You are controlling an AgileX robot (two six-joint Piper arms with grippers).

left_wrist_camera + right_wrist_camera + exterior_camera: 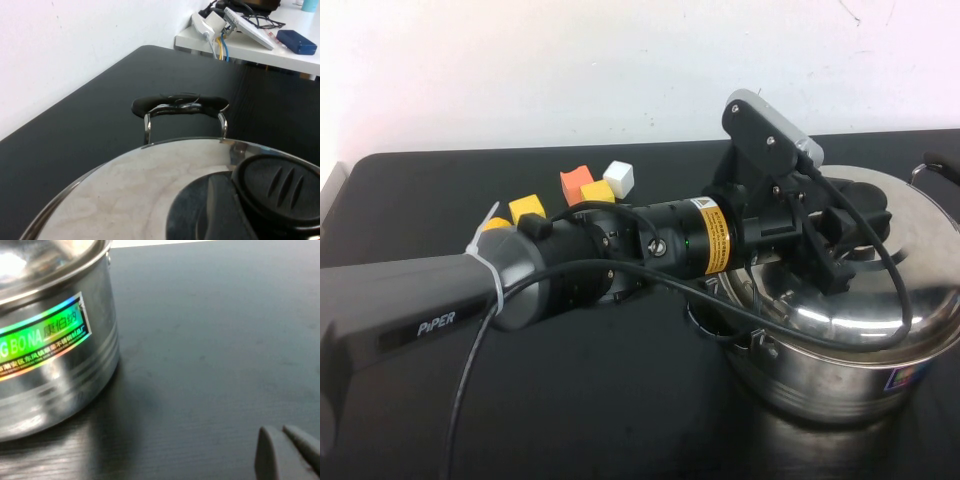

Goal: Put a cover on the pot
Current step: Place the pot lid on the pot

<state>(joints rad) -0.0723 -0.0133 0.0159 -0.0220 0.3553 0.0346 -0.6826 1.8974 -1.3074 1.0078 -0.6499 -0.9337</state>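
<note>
on the pot (840,385), lid (890,290) under left pincer (855,235); right pincer (287,452) beside

Pot (840,385): shiny silver steel w/ fine ringed lines low on wall; sticker (40,340) is holographic, green to yellow-orange w/ white lettering, looks pink-blue in high view. Pot handle (179,105): black on bright steel brackets. Lid (880,290): mirror-silver dome; knob (277,187) black, ribbed. Left gripper (850,235): black, above lid, at knob; left arm grey w/ white PiPER lettering, yellow-black label band. Right gripper (287,450): grey, fingers together, low over tabletop beside pot. Tabletop (620,400): black. Blocks: yellow (527,209), orange-red (576,181), white (619,177), orange (597,192). Wall (570,60): white.
</note>
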